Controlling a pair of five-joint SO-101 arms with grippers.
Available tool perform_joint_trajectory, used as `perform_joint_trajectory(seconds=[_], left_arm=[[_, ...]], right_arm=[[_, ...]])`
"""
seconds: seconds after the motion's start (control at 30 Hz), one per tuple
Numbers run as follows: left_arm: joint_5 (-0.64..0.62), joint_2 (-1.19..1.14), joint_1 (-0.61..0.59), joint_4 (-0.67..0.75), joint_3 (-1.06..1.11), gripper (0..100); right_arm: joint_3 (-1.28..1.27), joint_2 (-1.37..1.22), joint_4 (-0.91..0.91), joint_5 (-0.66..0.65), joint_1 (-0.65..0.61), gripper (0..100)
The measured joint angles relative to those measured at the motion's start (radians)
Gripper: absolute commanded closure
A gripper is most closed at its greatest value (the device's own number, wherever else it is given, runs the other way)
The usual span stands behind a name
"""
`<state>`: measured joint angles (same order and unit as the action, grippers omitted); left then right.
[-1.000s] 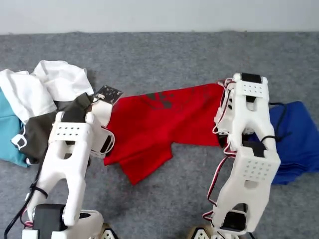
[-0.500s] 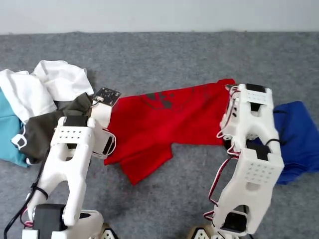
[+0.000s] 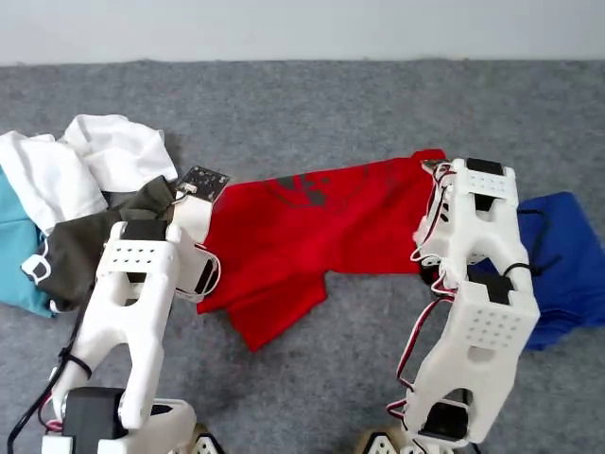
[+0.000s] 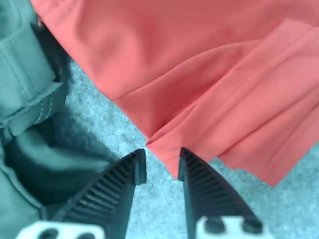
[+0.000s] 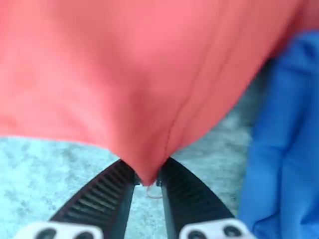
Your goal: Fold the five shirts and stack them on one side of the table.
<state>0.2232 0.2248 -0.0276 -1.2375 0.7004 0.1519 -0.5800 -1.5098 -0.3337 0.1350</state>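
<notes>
While the red cotton shirt (image 3: 312, 227) lies spread on the grey felt worktop (image 3: 331, 104), long axis running from one arm to the other, its right end is pinched by the right jaws, pressed together on the fabric. The left jaws are slightly spread, with the shirt's left corner between their tips. Closing there is judged the next move.

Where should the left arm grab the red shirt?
Probably the pointed corner of the red shirt, approached from the bare table side. It lies thin and flat, poking between the open left gripper fingers; the right gripper pinches the far edge.
</notes>
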Motion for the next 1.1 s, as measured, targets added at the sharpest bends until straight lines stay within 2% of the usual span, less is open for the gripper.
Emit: perform_joint_trajectory(seconds=[0.37, 0.77, 1.0, 1.1], left_arm=[[0.0, 0.0, 0.0, 0.0, 0.0, 88], [0.0, -0.005, 0.017, 0.018, 0.055, 88], [0.0, -0.196, 0.017, 0.061, 0.015, 89], [0.003, -0.276, 0.018, 0.038, -0.057, 97]], right_arm=[[0.0, 0.031, -0.083, -0.006, -0.006, 98.8], [0.0, 0.031, -0.086, -0.006, -0.003, 98.8], [0.0, 0.031, -0.086, -0.006, -0.003, 98.8], [0.0, 0.031, -0.086, -0.006, -0.003, 98.8]])
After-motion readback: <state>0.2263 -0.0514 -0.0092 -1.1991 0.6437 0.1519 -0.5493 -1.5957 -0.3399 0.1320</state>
